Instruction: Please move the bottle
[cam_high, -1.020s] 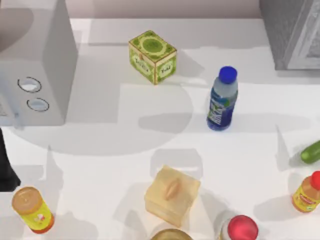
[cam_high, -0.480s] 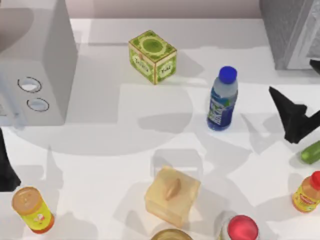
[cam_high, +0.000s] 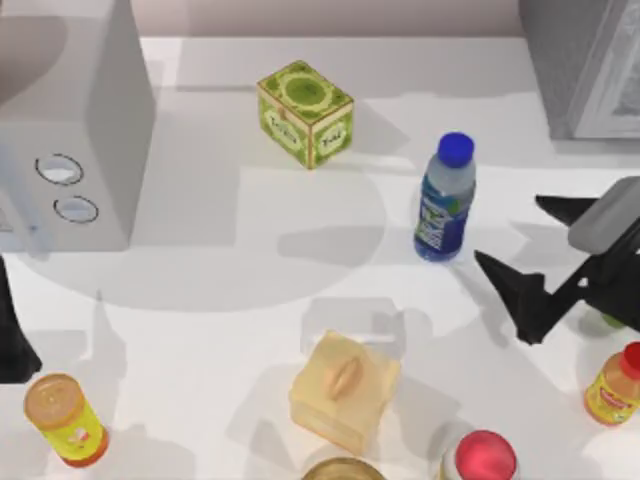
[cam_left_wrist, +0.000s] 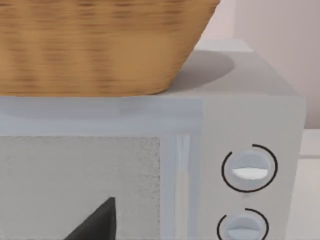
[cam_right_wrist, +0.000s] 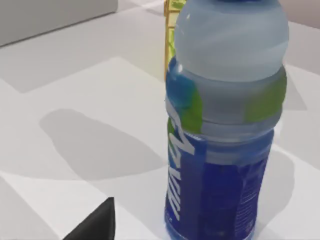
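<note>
Your right tool (cam_high: 525, 272) spread wide, released, just right of upright bottle (cam_high: 444, 205) on bench (cam_high: 230, 300), not touching. Left tool state: cannot tell.

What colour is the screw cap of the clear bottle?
Blue. The cap of the bottle shows best in the top view.

Bare desk (cam_high: 520, 215) lies between the spread right pincer (cam_high: 525, 260) and the upright bottle (cam_high: 445, 200), while the green tea box (cam_high: 305, 113) stands well apart beyond it.
</note>
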